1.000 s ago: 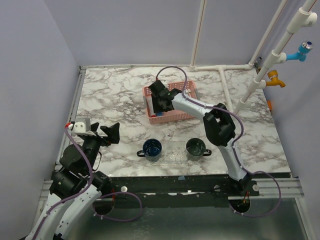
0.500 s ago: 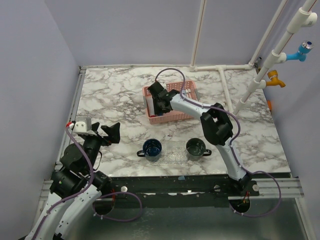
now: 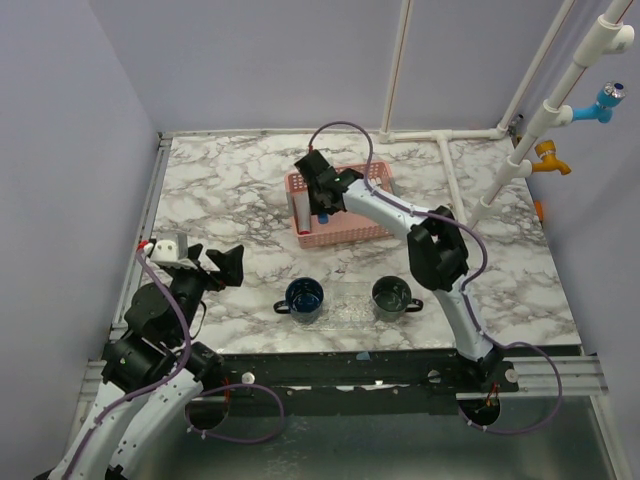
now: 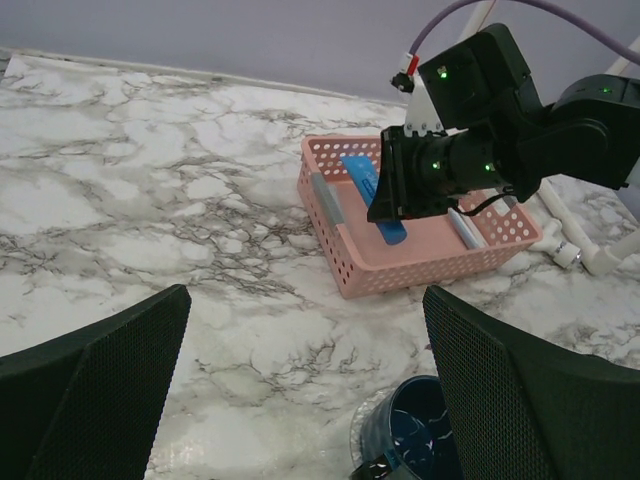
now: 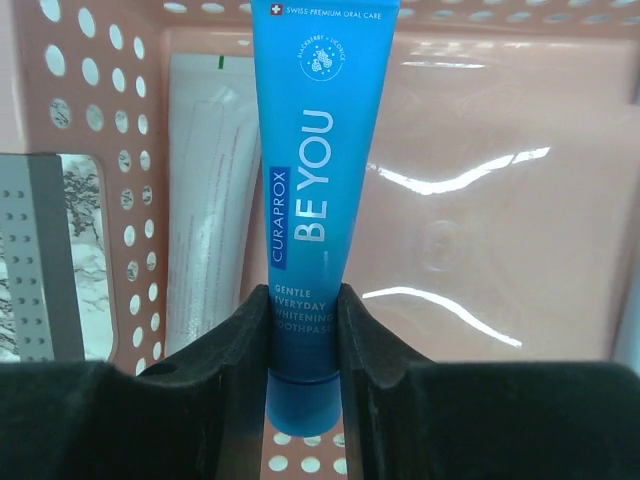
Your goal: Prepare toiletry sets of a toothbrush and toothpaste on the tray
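Two fingers of the right gripper (image 5: 303, 310) press on the lower part of a blue toothpaste tube (image 5: 315, 150), one on each side, so this gripper is clamped on the tube; the tube's printed length runs out past the fingertips, and its darker end sits back between the fingers; seen from the left wrist, the tube (image 4: 362, 175) hangs tilted in the right gripper (image 4: 395, 205), and whether its lower tip touches anything I cannot tell; directly under this gripper lies the pink basket (image 3: 345, 235), with the tube inside the line of its walls; just left of the tube, under the same gripper, a white packet (image 5: 210, 200) lies flat on the basket floor; the left gripper (image 4: 310, 390) stands spread wide with nothing between its fingers, high over the marble desk (image 3: 220, 180), well apart from the basket and to the left of the right gripper; nearer the arm bases than the right gripper, the navy mug (image 3: 304, 297) and the dark green mug (image 3: 392, 296) stand upright on the desk; the clear tray (image 3: 348, 300) lies between them, well short of the tube; the navy mug shows just ahead of the left gripper, to its right.
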`<state>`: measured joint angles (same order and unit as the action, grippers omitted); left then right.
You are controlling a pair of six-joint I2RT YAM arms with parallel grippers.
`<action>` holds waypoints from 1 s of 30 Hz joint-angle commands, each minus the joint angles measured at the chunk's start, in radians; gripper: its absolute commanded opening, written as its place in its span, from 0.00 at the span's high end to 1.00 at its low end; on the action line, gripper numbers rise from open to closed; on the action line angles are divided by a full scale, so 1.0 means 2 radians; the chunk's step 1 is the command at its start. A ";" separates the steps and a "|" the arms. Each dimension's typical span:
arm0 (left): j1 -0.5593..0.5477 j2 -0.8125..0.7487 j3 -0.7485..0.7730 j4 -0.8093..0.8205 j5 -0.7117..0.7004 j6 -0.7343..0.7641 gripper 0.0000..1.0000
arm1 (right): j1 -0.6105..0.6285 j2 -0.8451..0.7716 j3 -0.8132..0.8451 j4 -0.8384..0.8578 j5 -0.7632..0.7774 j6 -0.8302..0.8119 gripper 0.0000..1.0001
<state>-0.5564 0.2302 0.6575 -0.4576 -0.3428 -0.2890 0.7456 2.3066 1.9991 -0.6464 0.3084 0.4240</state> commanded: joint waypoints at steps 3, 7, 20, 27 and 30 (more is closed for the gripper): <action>0.003 0.012 -0.006 0.014 0.041 0.009 0.01 | -0.003 -0.072 -0.004 -0.001 0.019 -0.029 0.76; 0.003 0.025 -0.004 0.014 0.059 0.009 0.01 | -0.003 -0.128 -0.062 0.035 -0.021 -0.042 0.76; 0.003 0.047 -0.001 0.030 0.170 -0.039 0.01 | 0.035 -0.325 -0.282 0.179 -0.108 -0.006 0.79; 0.003 0.056 -0.011 0.031 0.241 -0.127 0.01 | 0.088 -0.410 -0.384 0.287 -0.053 0.077 0.79; 0.003 0.059 -0.009 0.028 0.262 -0.148 0.01 | 0.109 -0.428 -0.401 0.314 -0.023 0.098 0.79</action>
<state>-0.5564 0.3370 0.6495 -0.4114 0.0589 -0.4774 0.9344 1.5112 1.2308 -0.1940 0.1593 0.5171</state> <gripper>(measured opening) 0.987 0.285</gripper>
